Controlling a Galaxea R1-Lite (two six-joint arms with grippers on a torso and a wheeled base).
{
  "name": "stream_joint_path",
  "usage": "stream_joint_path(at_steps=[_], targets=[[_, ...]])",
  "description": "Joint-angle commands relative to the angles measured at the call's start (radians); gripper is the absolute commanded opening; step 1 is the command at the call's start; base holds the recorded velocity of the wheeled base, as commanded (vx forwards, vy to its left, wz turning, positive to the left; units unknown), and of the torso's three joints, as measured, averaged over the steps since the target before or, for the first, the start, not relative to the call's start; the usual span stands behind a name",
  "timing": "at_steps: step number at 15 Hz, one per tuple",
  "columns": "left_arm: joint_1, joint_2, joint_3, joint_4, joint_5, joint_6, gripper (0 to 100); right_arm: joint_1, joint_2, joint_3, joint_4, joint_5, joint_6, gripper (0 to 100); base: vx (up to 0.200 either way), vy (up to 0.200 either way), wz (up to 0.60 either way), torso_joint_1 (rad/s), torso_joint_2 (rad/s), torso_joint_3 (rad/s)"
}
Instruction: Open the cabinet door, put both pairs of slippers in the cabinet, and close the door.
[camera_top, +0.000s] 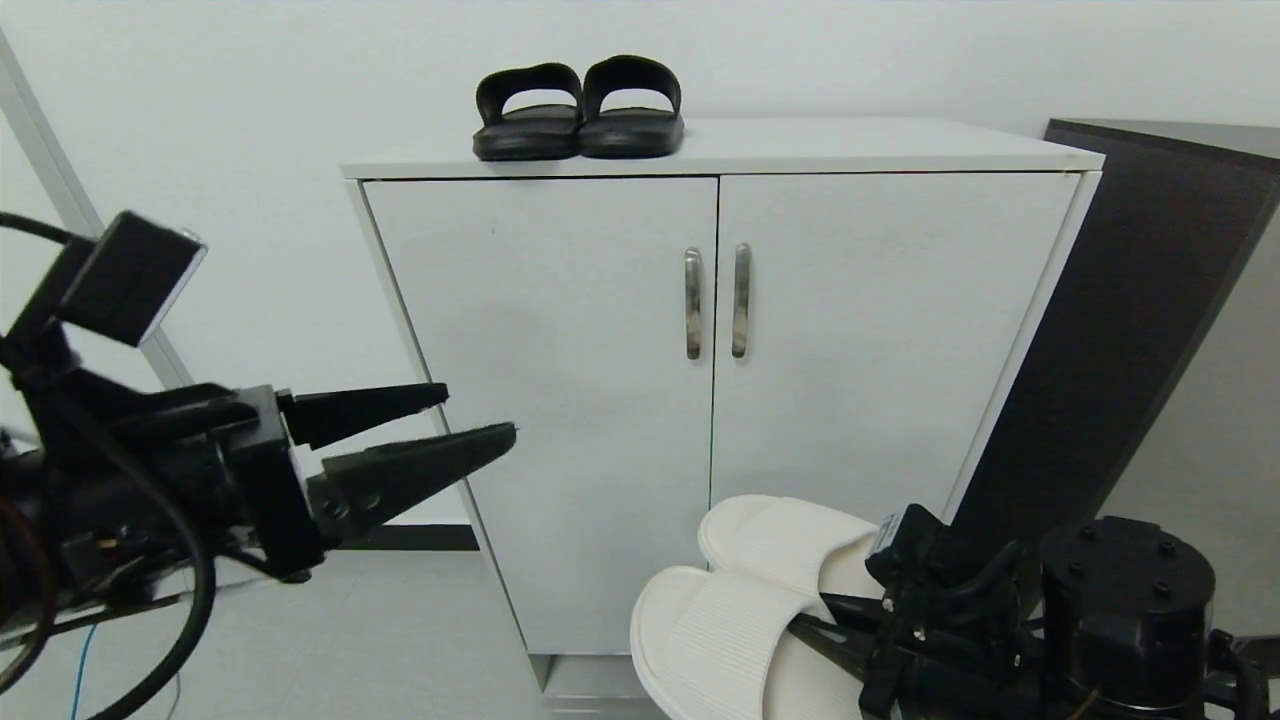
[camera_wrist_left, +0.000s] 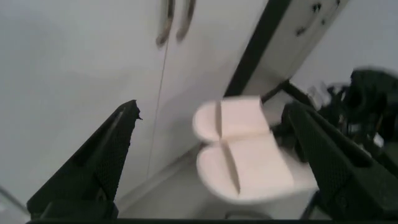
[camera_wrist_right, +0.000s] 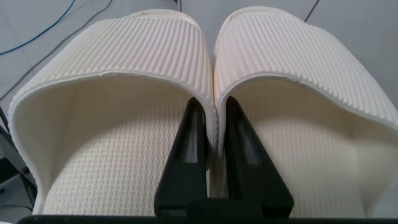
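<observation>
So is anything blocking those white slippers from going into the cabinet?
Yes: the left door and right door are both shut. The right pincer holds the white slippers low before the right door. The left pincer hangs open near the left door's outer edge, short of the handles.

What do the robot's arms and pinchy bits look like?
Both are black. The left tool has two long, pointed fingers like a beak, looping black cables and a boxy camera above. The right tool has slim wedge fingers; its arm, a round screwed cap.
</observation>
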Motion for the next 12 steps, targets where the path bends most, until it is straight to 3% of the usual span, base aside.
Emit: stream_joint_path(at_steps=[1,3,9,12], targets=[[-0.082,0.132,-0.062,-0.063,0.065,-0.038,100,0.000,0.005,-0.001,0.000,0.000,0.000,0,0.000,0.000,0.00,0.000,0.00,0.000],[-0.099,0.201,-0.102,-0.119,0.075,-0.052,100,0.000,0.003,-0.001,0.000,0.000,-0.001,0,0.000,0.000,0.00,0.000,0.00,0.000],[-0.199,0.405,-0.282,-0.122,0.106,-0.049,100,0.014,0.003,0.001,0.000,0.000,-0.001,0,0.000,0.000,0.00,0.000,0.00,0.000],[-0.219,0.510,-0.398,-0.119,0.118,-0.044,100,0.016,0.005,0.001,0.000,-0.001,-0.004,0,0.000,0.000,0.00,0.000,0.00,0.000]])
